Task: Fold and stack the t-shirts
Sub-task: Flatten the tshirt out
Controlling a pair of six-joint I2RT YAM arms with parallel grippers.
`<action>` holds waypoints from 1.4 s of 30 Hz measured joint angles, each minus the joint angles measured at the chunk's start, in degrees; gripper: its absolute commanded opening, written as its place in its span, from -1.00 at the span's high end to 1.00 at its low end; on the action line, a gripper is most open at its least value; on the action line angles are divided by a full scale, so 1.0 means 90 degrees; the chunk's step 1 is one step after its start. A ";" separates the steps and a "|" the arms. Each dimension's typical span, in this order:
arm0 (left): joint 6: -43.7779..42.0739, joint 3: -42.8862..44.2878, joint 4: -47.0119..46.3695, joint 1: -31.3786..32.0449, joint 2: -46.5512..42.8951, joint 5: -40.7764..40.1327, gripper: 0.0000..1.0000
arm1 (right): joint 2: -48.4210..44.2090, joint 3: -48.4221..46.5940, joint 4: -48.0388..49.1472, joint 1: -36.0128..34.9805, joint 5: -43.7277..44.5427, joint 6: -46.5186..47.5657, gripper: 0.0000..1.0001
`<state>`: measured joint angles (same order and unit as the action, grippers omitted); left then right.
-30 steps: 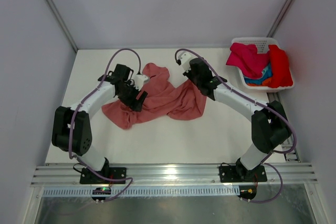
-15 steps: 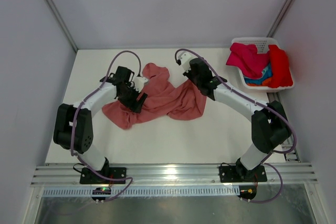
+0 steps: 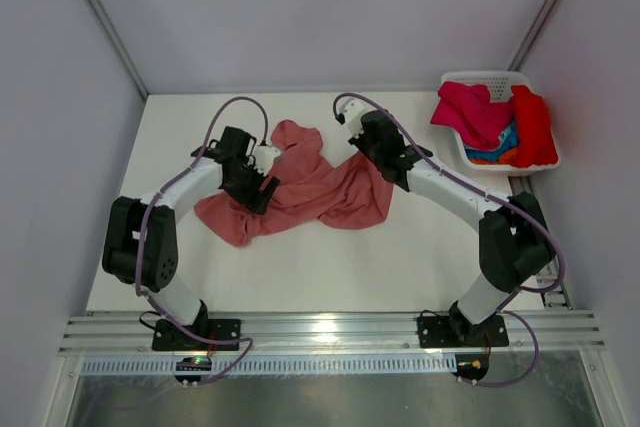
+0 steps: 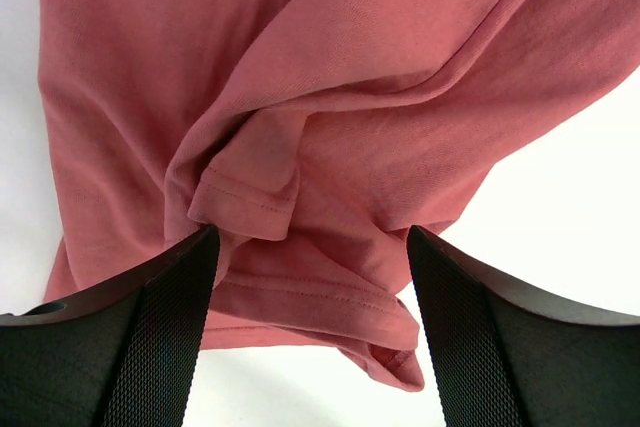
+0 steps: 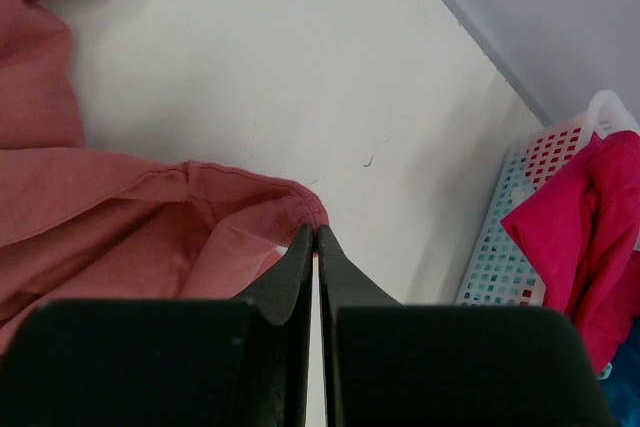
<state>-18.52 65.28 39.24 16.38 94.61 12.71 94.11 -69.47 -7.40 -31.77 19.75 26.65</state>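
A salmon t-shirt point(image 3: 310, 192) lies crumpled in the middle of the white table point(image 3: 320, 267). My left gripper point(image 3: 261, 187) is open over the shirt's left part. In the left wrist view its fingers straddle a bunched sleeve hem point(image 4: 300, 297), left gripper point(image 4: 310, 247) not touching the salmon cloth point(image 4: 350, 97). My right gripper point(image 3: 362, 159) is shut on the shirt's upper right edge. In the right wrist view, the right gripper point(image 5: 316, 232) pinches a stitched hem of the salmon shirt point(image 5: 100, 217). Magenta point(image 3: 470, 112), red point(image 3: 535, 127), blue point(image 3: 505, 139) and orange point(image 3: 485, 158) t-shirts sit in the basket.
A white plastic basket point(image 3: 480, 77) stands at the back right corner, also seen as the basket point(image 5: 520, 237) in the right wrist view with the magenta shirt point(image 5: 580, 227) hanging over its rim. Grey walls close in the table on three sides.
The left arm has shifted slightly, its gripper edging lower over the shirt. The right arm and the shirt have stayed put.
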 measured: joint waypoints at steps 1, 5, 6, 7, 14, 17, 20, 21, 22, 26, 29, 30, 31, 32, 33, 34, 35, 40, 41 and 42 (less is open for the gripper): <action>0.0002 0.0000 -0.0005 0.0000 0.0000 -0.0017 -0.54 | 0.0000 0.0000 0.0000 0.0000 0.0000 0.0002 0.94; 0.0010 0.0000 -0.0005 0.0000 0.0000 -0.0061 -0.54 | 0.0000 0.0000 0.0000 0.0000 0.0000 0.0012 0.94; 0.0012 0.0000 -0.0007 0.0000 0.0000 -0.0083 -0.54 | 0.0000 0.0000 0.0000 0.0000 0.0000 0.0015 0.94; 0.0012 0.0000 -0.0012 0.0000 0.0000 -0.0102 -0.54 | 0.0000 0.0000 0.0000 0.0000 0.0000 0.0015 0.94; 0.0049 -0.0007 -0.0146 0.0000 0.0017 -0.0248 -0.53 | 0.0000 0.0000 -0.0002 0.0000 0.0000 0.0015 0.94; 0.0063 -0.0010 -0.0172 0.0000 0.0058 -0.0272 -0.52 | 0.0000 0.0000 -0.0005 0.0000 0.0000 0.0015 0.94; 0.0087 -0.0010 -0.0219 0.0000 0.0134 -0.0272 -0.53 | 0.0000 0.0000 -0.0019 0.0000 0.0000 0.0015 0.94; 0.0104 -0.0012 -0.0233 0.0000 0.0153 -0.0272 -0.53 | 0.0000 0.0000 -0.0027 0.0000 0.0000 0.0015 0.94; 0.0126 -0.0017 -0.0245 0.0000 0.0168 -0.0272 -0.53 | 0.0000 0.0000 -0.0036 0.0000 0.0000 0.0015 0.94; 0.0180 -0.0019 -0.0265 0.0000 0.0223 -0.0267 -0.45 | 0.0000 0.0000 -0.0049 0.0000 0.0000 0.0015 0.94; 0.0187 -0.0024 -0.0270 0.0000 0.0228 -0.0248 -0.34 | 0.0000 0.0000 -0.0049 0.0000 0.0000 0.0017 0.94; 0.0189 -0.0024 -0.0272 0.0000 0.0228 -0.0243 -0.32 | 0.0000 0.0000 -0.0049 0.0000 0.0000 0.0017 0.94; 0.0189 -0.0024 -0.0274 0.0000 0.0228 -0.0243 -0.30 | 0.0000 0.0000 -0.0049 0.0000 0.0000 0.0017 0.94; 0.0189 -0.0024 -0.0274 0.0000 0.0228 -0.0243 -0.21 | 0.0000 0.0000 -0.0049 0.0000 0.0000 0.0017 0.94; 0.0202 -0.0024 -0.0274 0.0000 0.0228 -0.0240 -0.18 | 0.0000 0.0000 -0.0049 0.0000 0.0000 0.0019 0.94; 0.0199 -0.0024 -0.0277 0.0000 0.0228 -0.0238 -0.16 | 0.0000 0.0000 -0.0049 0.0000 0.0000 0.0019 0.94; 0.0202 -0.0024 -0.0282 0.0000 0.0228 -0.0233 0.02 | 0.0000 0.0000 -0.0049 0.0000 0.0000 0.0019 0.94; 0.0245 -0.0024 -0.0291 0.0000 0.0236 -0.0172 1.00 | 0.0000 -0.0002 -0.0049 0.0000 0.0000 0.0019 0.94; 0.0250 -0.0024 -0.0294 0.0000 0.0238 -0.0160 1.00 | 0.0000 0.0000 -0.0049 0.0000 0.0000 0.0022 0.94; 0.0231 -0.0024 -0.0296 0.0000 0.0243 -0.0148 1.00 | 0.0000 0.0000 -0.0049 0.0000 0.0000 0.0022 0.94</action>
<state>-16.45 65.06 36.58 16.38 96.79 11.38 94.11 -69.47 -7.84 -31.77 19.75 26.85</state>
